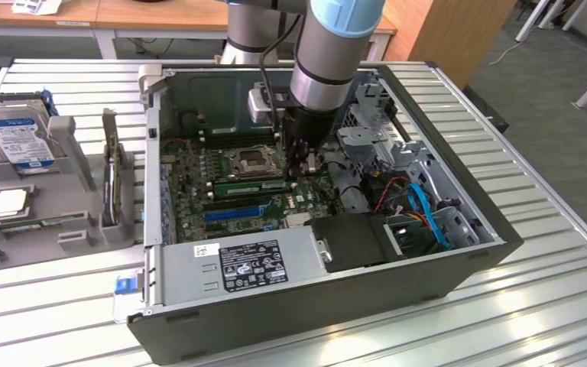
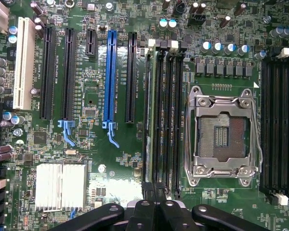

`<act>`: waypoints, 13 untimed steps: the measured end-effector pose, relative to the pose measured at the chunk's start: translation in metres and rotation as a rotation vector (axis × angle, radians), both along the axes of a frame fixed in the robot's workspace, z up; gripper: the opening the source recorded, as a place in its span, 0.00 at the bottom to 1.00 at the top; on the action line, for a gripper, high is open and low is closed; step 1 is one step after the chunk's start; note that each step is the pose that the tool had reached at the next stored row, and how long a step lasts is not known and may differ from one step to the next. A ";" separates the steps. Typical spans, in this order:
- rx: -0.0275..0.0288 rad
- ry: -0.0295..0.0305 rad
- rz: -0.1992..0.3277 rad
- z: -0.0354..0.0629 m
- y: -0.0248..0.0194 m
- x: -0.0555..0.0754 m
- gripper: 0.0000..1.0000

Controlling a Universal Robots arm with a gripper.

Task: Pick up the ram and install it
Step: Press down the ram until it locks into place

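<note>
The ram point(image 1: 251, 187) is a narrow green stick standing on edge in a memory slot beside the processor socket, inside the open computer case point(image 1: 477, 252). From the wrist view the ram point(image 2: 152, 110) appears edge-on in the outermost of the black slots. My gripper point(image 1: 299, 167) reaches down into the case at one end of that stick. Its black fingers point(image 2: 143, 211) are shut together right over the slot's end. Whether they touch the stick I cannot tell.
The empty processor socket point(image 2: 221, 132) lies beside the slots, with more memory slots point(image 2: 279, 120) beyond it. A blue expansion slot point(image 2: 110, 77) and a silver heatsink point(image 2: 60, 185) sit nearby. Outside the case, a grey holder point(image 1: 69, 229) carries a hard drive point(image 1: 13, 138) and a processor chip point(image 1: 8, 202). A power supply point(image 1: 253, 264) stands in the case.
</note>
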State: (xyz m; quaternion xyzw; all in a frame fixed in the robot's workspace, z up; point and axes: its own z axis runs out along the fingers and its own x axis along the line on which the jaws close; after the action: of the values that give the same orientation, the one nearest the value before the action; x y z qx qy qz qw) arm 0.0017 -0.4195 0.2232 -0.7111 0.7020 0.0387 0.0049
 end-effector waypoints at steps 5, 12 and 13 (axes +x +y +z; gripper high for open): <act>-0.0003 0.0002 0.000 -0.0001 0.0000 0.000 0.10; 0.0006 -0.0001 0.000 0.0014 0.0001 0.000 0.10; 0.0000 0.0000 0.000 0.0030 0.0000 0.000 0.10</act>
State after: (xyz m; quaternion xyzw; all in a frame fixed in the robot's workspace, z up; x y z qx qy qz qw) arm 0.0017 -0.4195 0.2262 -0.7111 0.7020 0.0387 0.0049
